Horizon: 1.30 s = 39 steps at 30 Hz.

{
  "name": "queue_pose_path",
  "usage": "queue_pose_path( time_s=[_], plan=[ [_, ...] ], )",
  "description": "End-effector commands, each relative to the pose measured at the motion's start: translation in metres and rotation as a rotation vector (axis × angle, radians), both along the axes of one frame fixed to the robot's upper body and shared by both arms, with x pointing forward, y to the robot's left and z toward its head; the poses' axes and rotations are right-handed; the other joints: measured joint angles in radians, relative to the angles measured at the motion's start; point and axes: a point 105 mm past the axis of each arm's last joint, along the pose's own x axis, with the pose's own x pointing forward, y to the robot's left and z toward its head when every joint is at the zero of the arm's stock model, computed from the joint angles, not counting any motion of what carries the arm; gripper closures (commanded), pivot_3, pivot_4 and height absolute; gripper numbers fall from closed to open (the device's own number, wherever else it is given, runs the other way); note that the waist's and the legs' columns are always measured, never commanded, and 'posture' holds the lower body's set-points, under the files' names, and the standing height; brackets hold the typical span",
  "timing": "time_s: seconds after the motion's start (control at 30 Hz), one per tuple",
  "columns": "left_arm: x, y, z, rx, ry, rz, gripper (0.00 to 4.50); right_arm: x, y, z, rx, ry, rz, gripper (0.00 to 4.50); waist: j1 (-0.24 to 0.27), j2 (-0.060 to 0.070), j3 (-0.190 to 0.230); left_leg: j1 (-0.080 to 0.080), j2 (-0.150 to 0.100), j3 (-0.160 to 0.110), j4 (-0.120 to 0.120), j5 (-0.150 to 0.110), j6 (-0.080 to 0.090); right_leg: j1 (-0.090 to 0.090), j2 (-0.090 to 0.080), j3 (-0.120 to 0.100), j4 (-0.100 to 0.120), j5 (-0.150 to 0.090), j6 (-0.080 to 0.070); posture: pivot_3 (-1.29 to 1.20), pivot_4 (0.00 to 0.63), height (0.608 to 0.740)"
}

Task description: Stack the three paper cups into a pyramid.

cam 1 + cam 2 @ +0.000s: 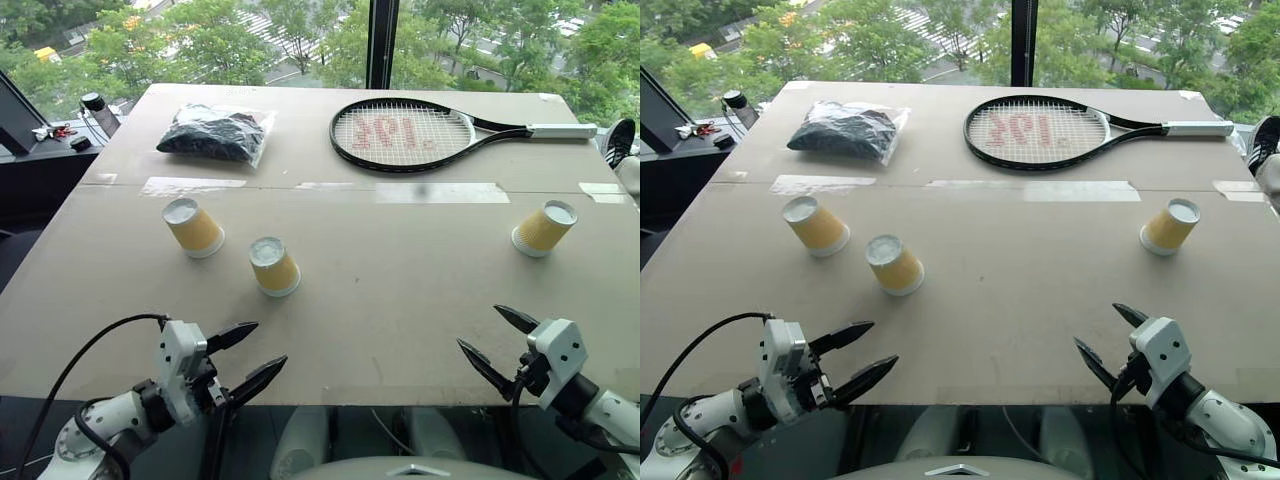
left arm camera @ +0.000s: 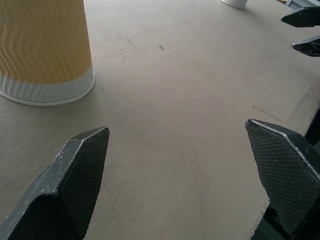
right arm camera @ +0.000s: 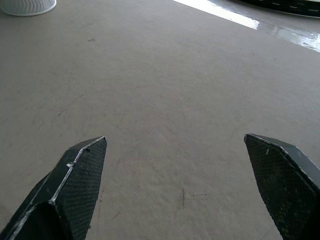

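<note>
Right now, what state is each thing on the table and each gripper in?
Left cup: upside down, standing alone.
Middle cup: upside down, unstacked.
Right cup: upside down, far from the others.
Left gripper: open, empty.
Right gripper: open, empty.
Tennis racket: lying flat.
Plastic bag: lying flat, holding something dark.

White wrists, black pointed fingers point(image 1: 232, 336), black cables.

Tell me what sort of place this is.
Probably an upper-floor room, perhaps an office or lab, set up for a test. A large window looks down on treetops and a street; a taped cardboard-covered table holds a tennis racket, a bagged dark item and three paper cups.
</note>
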Motion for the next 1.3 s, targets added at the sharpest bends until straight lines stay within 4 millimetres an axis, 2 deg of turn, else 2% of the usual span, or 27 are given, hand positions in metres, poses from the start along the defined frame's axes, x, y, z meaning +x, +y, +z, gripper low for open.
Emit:
queue_pose_path(
  time_s=[0.03,0.13,0.2,0.27,0.4,0.47,0.57,0.67,0.87,0.93,1.03,1.13,1.3],
  plan=[
    [0.001,0.002,0.011,-0.004,-0.053,0.005,0.0,0.003,0.009,0.017,0.045,-0.088,0.035,0.14,0.0,0.0,0.0,0.0,0.0,0.0,0.0,0.0,0.0,0.0,0.0,0.0,0.0,0.0,0.0,0.0,0.15,0.74],
    [0.012,0.015,0.021,-0.004,-0.114,0.066,0.0,0.014,0.03,0.033,0.139,-0.182,0.131,0.14,-0.005,0.0,0.0,0.0,0.001,0.0,0.0,0.0,0.0,0.0,0.0,0.0,0.0,0.0,0.0,0.0,0.15,0.74],
    [0.02,0.02,0.027,-0.011,-0.148,0.1,0.0,0.018,0.04,0.042,0.117,-0.242,0.202,0.14,-0.002,0.001,0.0,0.001,0.001,0.0,0.0,0.0,0.0,0.001,0.001,0.0,0.0,0.0,0.0,0.0,0.15,0.74],
    [0.019,0.028,0.029,-0.021,-0.155,0.117,0.0,0.015,0.049,0.046,0.109,-0.267,0.248,0.14,0.001,-0.001,-0.001,0.001,0.001,0.0,0.0,0.0,0.0,0.001,0.001,-0.001,-0.001,0.0,0.0,0.0,0.15,0.74],
    [0.028,0.041,0.034,-0.037,-0.159,0.148,0.0,-0.002,0.061,0.062,0.163,-0.227,0.48,0.14,0.001,0.0,0.0,-0.001,0.0,0.0,0.0,-0.001,0.001,0.001,0.0,-0.001,-0.002,0.002,0.003,0.0,0.15,0.74],
    [0.034,0.045,0.037,-0.014,-0.169,0.132,0.0,-0.011,0.065,0.074,0.198,-0.199,0.595,0.14,0.0,0.0,0.0,0.0,0.0,-0.001,0.0,-0.001,0.001,0.001,0.0,-0.001,-0.002,0.002,0.003,0.0,0.15,0.74],
    [0.046,0.05,0.043,0.02,-0.189,0.099,0.0,-0.018,0.068,0.08,0.201,-0.187,0.703,0.14,0.001,-0.001,0.0,0.002,0.0,-0.002,0.0,-0.001,0.001,0.003,0.001,-0.003,-0.001,0.002,0.003,0.0,0.15,0.74],
    [0.055,0.054,0.048,0.033,-0.177,0.064,0.0,-0.017,0.07,0.087,0.195,-0.219,0.733,0.14,0.0,-0.001,0.0,0.002,0.0,-0.003,0.0,-0.001,0.001,0.003,0.001,-0.004,-0.001,0.002,0.003,0.0,0.15,0.74],
    [0.077,0.042,0.053,0.053,-0.192,-0.032,0.0,-0.013,0.069,0.096,0.217,-0.267,0.728,0.14,0.0,-0.001,0.0,0.002,0.0,-0.003,0.0,-0.001,0.001,0.003,0.001,-0.004,-0.001,0.002,0.004,0.0,0.15,0.74],
    [0.083,0.039,0.055,0.047,-0.204,-0.046,0.0,-0.015,0.069,0.099,0.246,-0.27,0.723,0.14,0.0,0.0,0.0,0.001,0.0,-0.003,0.0,-0.001,0.001,0.003,0.001,-0.003,-0.001,0.002,0.004,0.0,0.15,0.74],
    [0.091,0.036,0.055,0.062,-0.21,-0.083,0.0,-0.018,0.065,0.093,0.214,-0.274,0.703,0.14,0.001,-0.001,0.0,0.001,0.0,-0.003,0.0,-0.001,0.001,0.003,0.0,-0.003,-0.001,0.002,0.004,0.0,0.15,0.74],
    [0.099,0.033,0.058,0.073,-0.208,-0.128,0.0,-0.023,0.059,0.101,0.238,-0.273,0.684,0.14,0.0,0.0,0.0,0.001,0.0,-0.002,0.0,-0.001,0.001,0.003,0.0,-0.003,-0.001,0.002,0.004,0.0,0.15,0.74],
    [0.106,0.025,0.054,0.077,-0.212,-0.172,0.0,-0.027,0.051,0.103,0.206,-0.257,0.695,0.14,-0.003,0.0,0.0,0.001,0.0,-0.002,0.0,-0.001,0.001,0.003,0.0,-0.003,-0.001,0.002,0.004,0.0,0.15,0.74]
  ],
)
